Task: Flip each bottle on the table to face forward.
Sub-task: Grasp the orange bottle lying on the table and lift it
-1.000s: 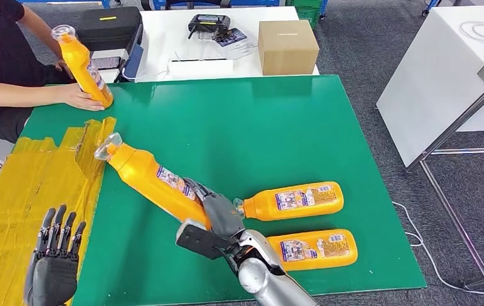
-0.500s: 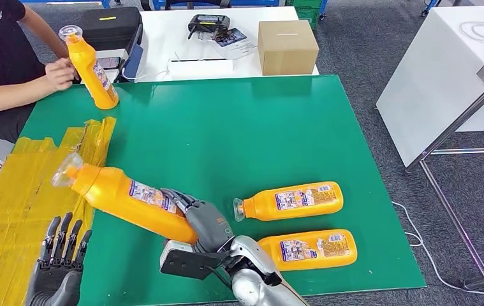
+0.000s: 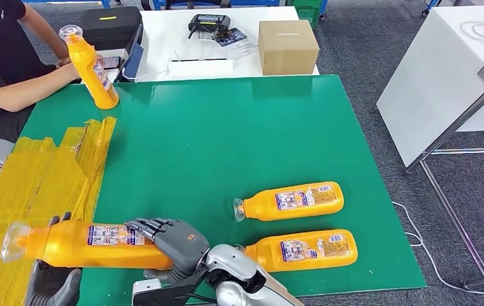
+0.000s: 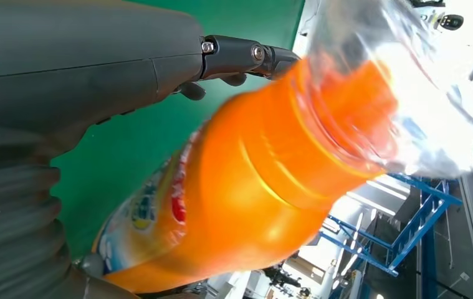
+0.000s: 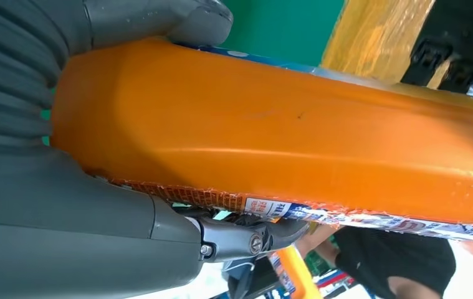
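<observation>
Head view looks down on a green mat (image 3: 239, 140) covering the table, with a patch of yellow tape strips (image 3: 41, 172) along its left side. Grey carpet (image 3: 366, 51) surrounds it, a white table (image 3: 226, 44) behind carries a cardboard box (image 3: 287, 46) and a black case (image 3: 108, 25), and another white table (image 3: 446, 70) stands to the right. The right hand (image 3: 172, 242) grips an orange bottle (image 3: 92, 243) at its base, holding it level over the near left edge with its clear cap pointing left. The left hand (image 3: 51, 287) sits just beneath that bottle; I cannot tell how its fingers lie. 2 more bottles lie on the mat to the right, the farther bottle (image 3: 290, 201) and the nearer bottle (image 3: 303, 248), labels up. A person (image 3: 3, 64) at the far left sits behind an upright bottle (image 3: 89, 67).
</observation>
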Controlling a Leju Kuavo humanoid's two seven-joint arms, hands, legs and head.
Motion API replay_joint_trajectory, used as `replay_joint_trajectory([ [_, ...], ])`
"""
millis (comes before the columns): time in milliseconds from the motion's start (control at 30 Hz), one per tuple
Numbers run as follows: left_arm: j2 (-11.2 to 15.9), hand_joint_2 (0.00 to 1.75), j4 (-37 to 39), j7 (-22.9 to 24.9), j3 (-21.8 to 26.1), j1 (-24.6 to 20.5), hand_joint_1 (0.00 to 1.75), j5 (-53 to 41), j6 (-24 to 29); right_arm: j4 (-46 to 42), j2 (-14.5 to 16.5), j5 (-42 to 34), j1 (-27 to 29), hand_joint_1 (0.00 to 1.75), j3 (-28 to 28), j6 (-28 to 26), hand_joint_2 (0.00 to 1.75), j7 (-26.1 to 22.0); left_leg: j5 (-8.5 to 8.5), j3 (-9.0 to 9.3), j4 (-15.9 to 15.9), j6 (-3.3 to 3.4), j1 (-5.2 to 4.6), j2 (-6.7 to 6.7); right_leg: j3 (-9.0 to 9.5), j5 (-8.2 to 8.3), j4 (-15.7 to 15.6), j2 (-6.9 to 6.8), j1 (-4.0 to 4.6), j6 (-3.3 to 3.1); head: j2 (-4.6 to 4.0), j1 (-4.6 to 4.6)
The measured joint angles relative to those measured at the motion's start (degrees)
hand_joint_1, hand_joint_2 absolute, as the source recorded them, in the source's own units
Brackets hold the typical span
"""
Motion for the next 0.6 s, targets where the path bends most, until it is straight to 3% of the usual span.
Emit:
replay_joint_trajectory([
  [567,-0.05,1.75,-0.09,0.92,-1.31,0.23,0.00,3.09,1.29,4.14,3.27,-4.36,-1.92,1.75,4.99,3.80,1.75,-2.24,0.00,0.00,0.00,0.00,0.01,0.00,0.00,0.00,0.00,0.00,0.01,0.00,0.00,0.00],
  [600,-0.05,1.75,-0.11,1.31,-1.55,0.26,0.11,3.48,1.18,4.58,3.52,-4.85,-2.06,1.75,5.08,3.77,1.75,-2.26,0.00,0.00,0.00,0.00,0.01,0.00,0.00,0.00,0.00,0.00,0.01,0.00,0.00,0.00],
])
